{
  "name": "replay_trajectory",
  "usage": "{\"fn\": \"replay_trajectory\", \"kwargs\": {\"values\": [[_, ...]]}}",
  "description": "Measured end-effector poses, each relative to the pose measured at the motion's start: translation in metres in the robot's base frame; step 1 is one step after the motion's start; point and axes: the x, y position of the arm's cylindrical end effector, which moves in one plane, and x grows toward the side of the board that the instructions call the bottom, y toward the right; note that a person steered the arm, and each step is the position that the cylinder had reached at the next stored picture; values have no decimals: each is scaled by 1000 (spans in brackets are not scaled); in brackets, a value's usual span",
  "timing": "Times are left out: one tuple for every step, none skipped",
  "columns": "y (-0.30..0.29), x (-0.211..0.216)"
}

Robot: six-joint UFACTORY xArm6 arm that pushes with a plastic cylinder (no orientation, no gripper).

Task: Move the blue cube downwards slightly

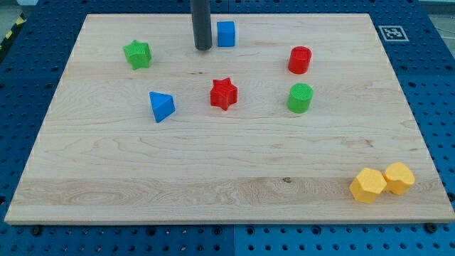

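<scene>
One block matters to me, the blue cube near the view's top edge of the wooden board, and my tip, a bare rod with no claw to open or close, sits just left of it, so I judge it is set to push the cube to the right.

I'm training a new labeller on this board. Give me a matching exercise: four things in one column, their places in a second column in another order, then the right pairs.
1. my tip
2. green star
3. yellow blocks
4. red star

A. view's bottom right corner
B. near the board's middle
C. view's upper left
D. just left of the blue cube

Pairs: 1-D, 2-C, 3-A, 4-B
</scene>
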Motion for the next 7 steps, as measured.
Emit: {"fn": "replay_trajectory", "kwargs": {"values": [[0,-11],[0,-32],[25,-38],[57,-37],[59,-32],[59,-32],[59,-33]]}}
